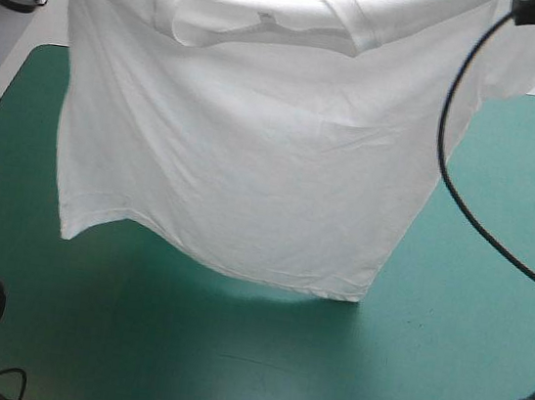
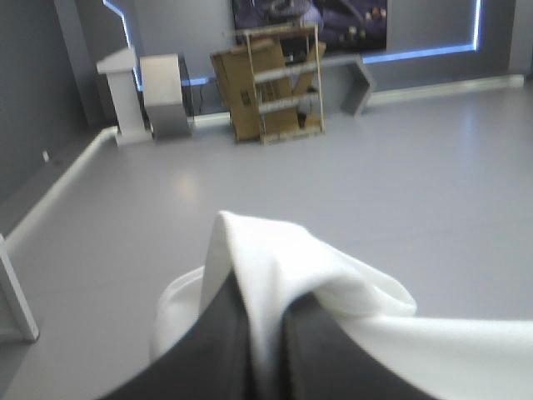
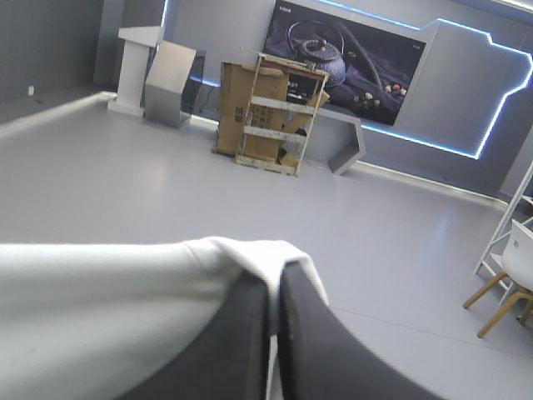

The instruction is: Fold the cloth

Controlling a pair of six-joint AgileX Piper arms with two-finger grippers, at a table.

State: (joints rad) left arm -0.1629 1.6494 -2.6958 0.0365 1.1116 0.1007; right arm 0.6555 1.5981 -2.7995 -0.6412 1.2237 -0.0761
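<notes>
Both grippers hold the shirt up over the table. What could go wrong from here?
The left gripper and right gripper each pinch just a small fold of the white short-sleeved T-shirt; it might slip free. Its hem hangs slanted above the teal-green table cover, so it could land skewed or creased.

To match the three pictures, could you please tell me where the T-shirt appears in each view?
High view: the T-shirt hangs lifted over the teal-green table, its hem over the middle.
Left wrist view: a bunched fold pinched between the left gripper's black fingers.
Right wrist view: pinched between the right gripper's fingers, the white sheet spreading to one side.
Shared landmark: the T-shirt's upper edge, held at both ends.
</notes>
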